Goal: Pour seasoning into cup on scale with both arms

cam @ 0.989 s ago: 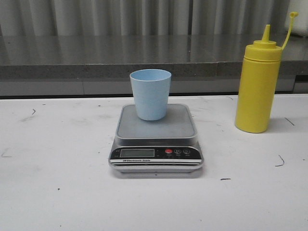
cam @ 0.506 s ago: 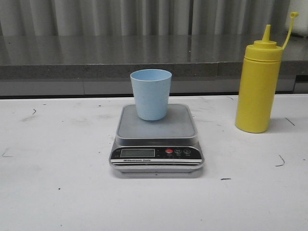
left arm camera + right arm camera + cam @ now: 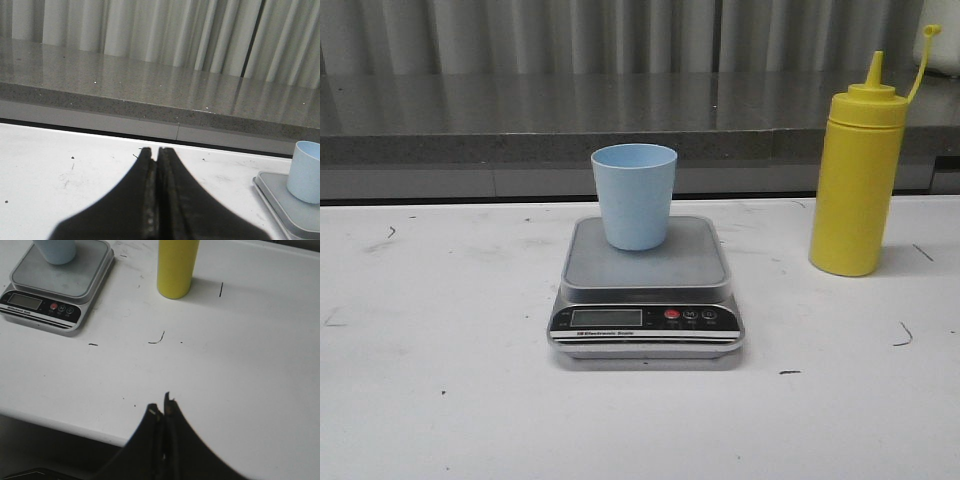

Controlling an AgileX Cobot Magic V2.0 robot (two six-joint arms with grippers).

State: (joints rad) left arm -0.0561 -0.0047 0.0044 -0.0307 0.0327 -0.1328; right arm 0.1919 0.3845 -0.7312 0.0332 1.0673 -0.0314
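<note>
Cup (image 3: 634, 196): upright on rear part of scale platform, pale blue, mouth up.
Scale (image 3: 646, 290): flat on white table (image 3: 440, 400), approx. centre; display and red btn face the robot.
Seasoning (image 3: 856, 181): yellow squeeze bottle, upright on table, well right of scale, not touching it; tip cover hangs off on tether.
Left claw (image 3: 155, 152): fingers pressed together, holding nothing, above table left of scale.
Right claw (image 3: 161, 407): fingers closed, nothing held, over near table edge, well apart from bottle.
</note>
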